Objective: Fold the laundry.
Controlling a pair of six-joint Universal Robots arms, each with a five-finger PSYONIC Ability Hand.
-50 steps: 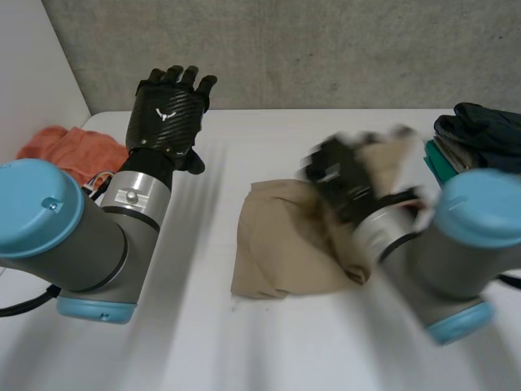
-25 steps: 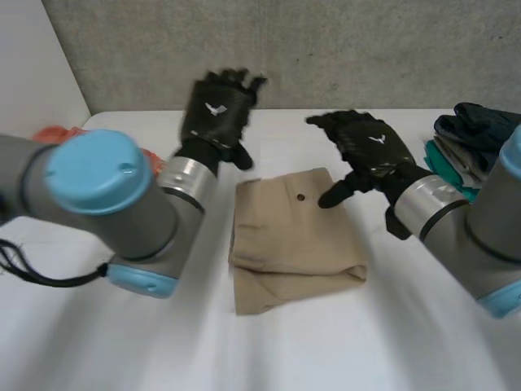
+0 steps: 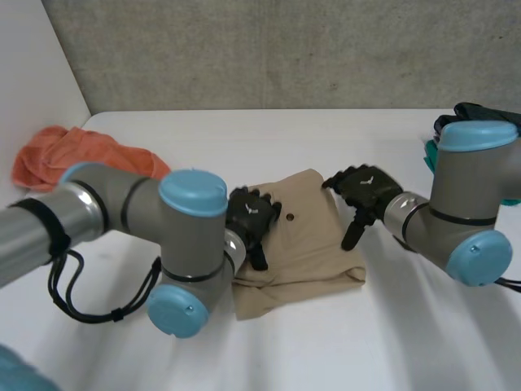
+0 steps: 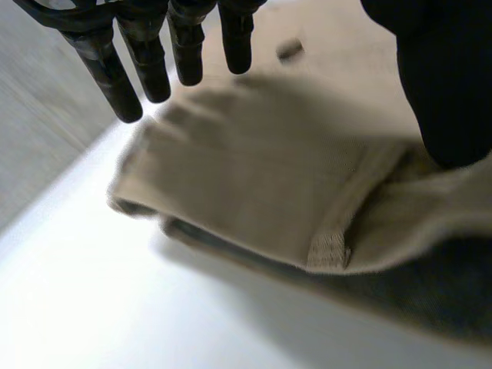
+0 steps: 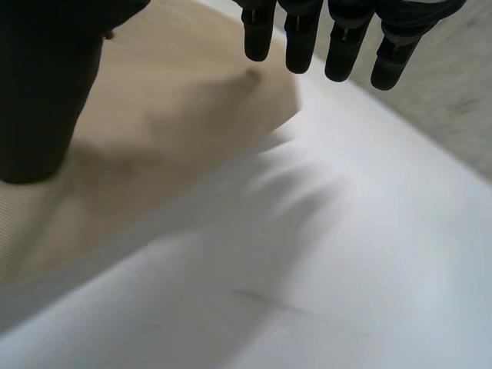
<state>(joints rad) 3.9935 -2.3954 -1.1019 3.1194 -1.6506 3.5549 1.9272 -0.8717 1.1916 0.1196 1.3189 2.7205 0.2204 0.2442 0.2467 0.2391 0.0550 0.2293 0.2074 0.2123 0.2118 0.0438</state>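
Note:
A tan garment (image 3: 303,240) lies folded in the middle of the white table (image 3: 383,334), with a small dark button on its upper layer. My left hand (image 3: 248,218) rests over the garment's left edge, fingers straight and spread. In the left wrist view its fingers (image 4: 154,69) hover just above the tan garment (image 4: 254,177), whose folded layers and a waistband tab show under the palm. My right hand (image 3: 366,189) is at the garment's right edge, open, thumb pointing down at the cloth. In the right wrist view the tan garment (image 5: 169,115) lies under the thumb while the fingers (image 5: 304,38) reach past the cloth's corner.
An orange cloth (image 3: 77,151) lies crumpled at the back left of the table. Dark garments (image 3: 484,118) lie on a teal folded piece (image 3: 429,156) at the back right. A grey wall runs behind the table.
A second ago my right hand was swinging part of the garment over; it has let go and the garment lies folded. Both hands have come down to its left and right edges.

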